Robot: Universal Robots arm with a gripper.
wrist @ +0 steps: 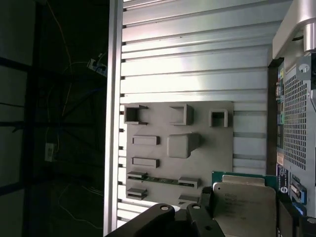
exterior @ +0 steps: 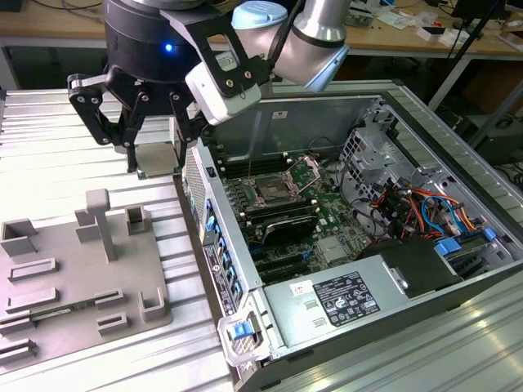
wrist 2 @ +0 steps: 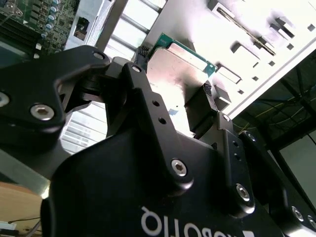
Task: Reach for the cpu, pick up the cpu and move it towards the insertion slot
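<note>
The cpu (exterior: 158, 158) is a flat silvery square with a thin green rim. It is clamped between the black fingers of my gripper (exterior: 157, 161), which is shut on its two opposite edges. In the exterior view it hangs above the ribbed metal table, just outside the open computer case's left wall. Both wrist views show the cpu (wrist 2: 178, 63) (wrist: 245, 203) from close up, held in the gripper (wrist 2: 175, 74) (wrist: 244, 210). The insertion slot (exterior: 273, 193), a square socket with a shiny frame and dark centre, lies on the motherboard inside the case, toward the exterior view's right of the gripper.
A grey fixture plate (exterior: 73, 269) with raised blocks lies on the ribbed table (exterior: 49, 155) below the gripper. The case wall (exterior: 208, 220) stands between gripper and motherboard. Long black memory slots (exterior: 282, 219), a power supply (exterior: 343, 298) and coloured cables (exterior: 417, 208) fill the case.
</note>
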